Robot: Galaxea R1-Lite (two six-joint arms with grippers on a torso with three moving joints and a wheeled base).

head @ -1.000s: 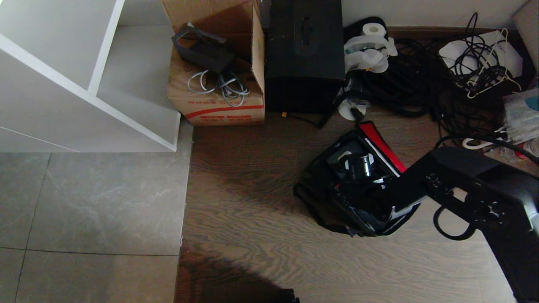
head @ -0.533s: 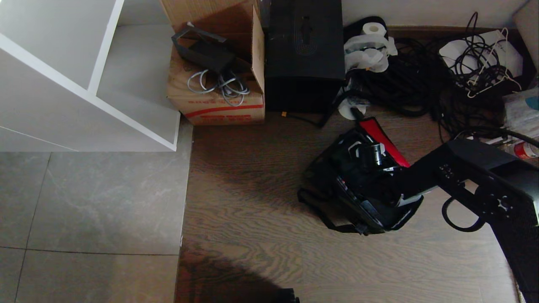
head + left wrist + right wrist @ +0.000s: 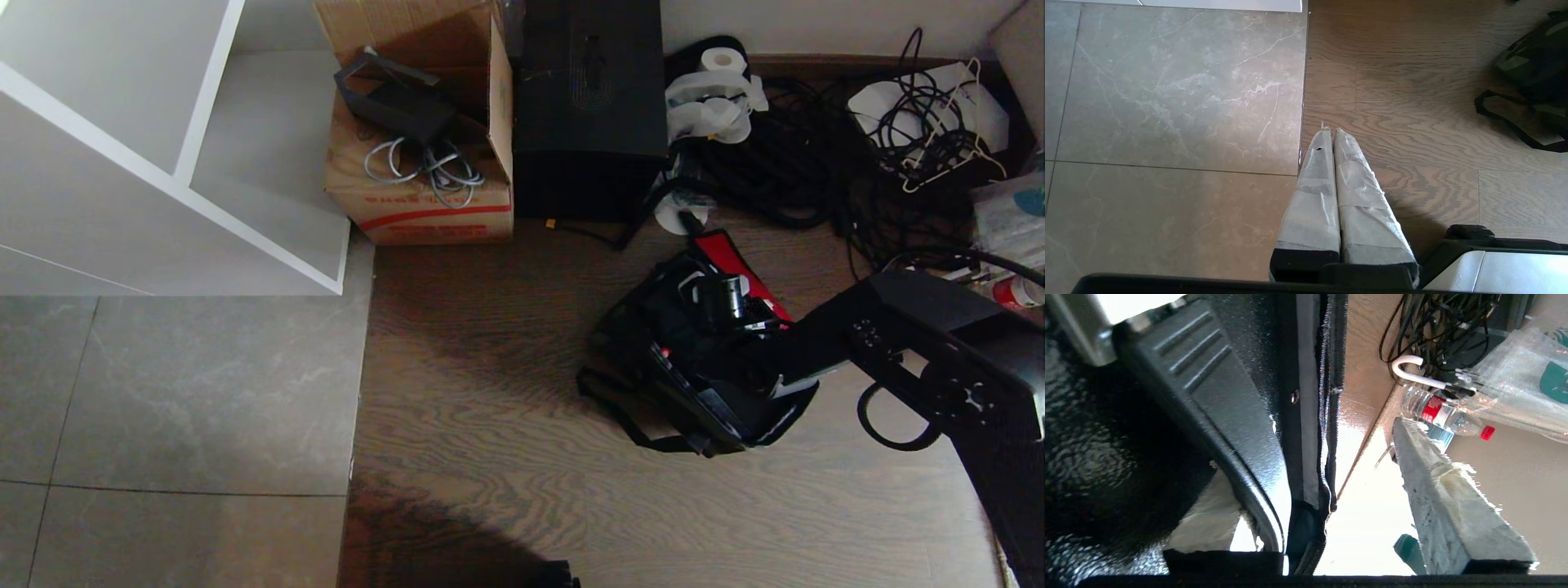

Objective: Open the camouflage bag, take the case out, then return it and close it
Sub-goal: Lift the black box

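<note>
Here the camouflage bag [image 3: 694, 384] is seen on the wood floor, tipped over toward the near side, lid flung open so that its red lining [image 3: 739, 261] faces up toward the wall; that open lid is judged to be why the case [image 3: 702, 327] can be reached at all. The case, black with a silver-ended handle [image 3: 729, 296], is lodged in the bag's mouth, leaning rather than seated flat; whether it rests fully inside cannot be told. The right gripper [image 3: 1331, 514] is placed at the bag's right rim, jaws spread, one taped finger [image 3: 1447, 498] outside the bag wall and the other finger [image 3: 1208, 514] down beside the case's black shell, nothing pinched between them, so the case is judged to be let go into the bag. The bag's seam edge [image 3: 1327, 416] runs between the two fingers. The left gripper [image 3: 1331, 134] is parked above the floor near the tile joint, taped fingers pressed together, holding nothing, well apart from the bag, whose camouflage fabric [image 3: 1535, 61] shows at the edge of that view. Counted: one bag, one case, two grippers, one cardboard carton [image 3: 420, 155], one taller black box [image 3: 589, 106], one toilet roll [image 3: 722, 59], one plastic bottle [image 3: 1447, 416] with a red cap, one cable heap [image 3: 824, 155] whose cables cannot be counted.
</note>
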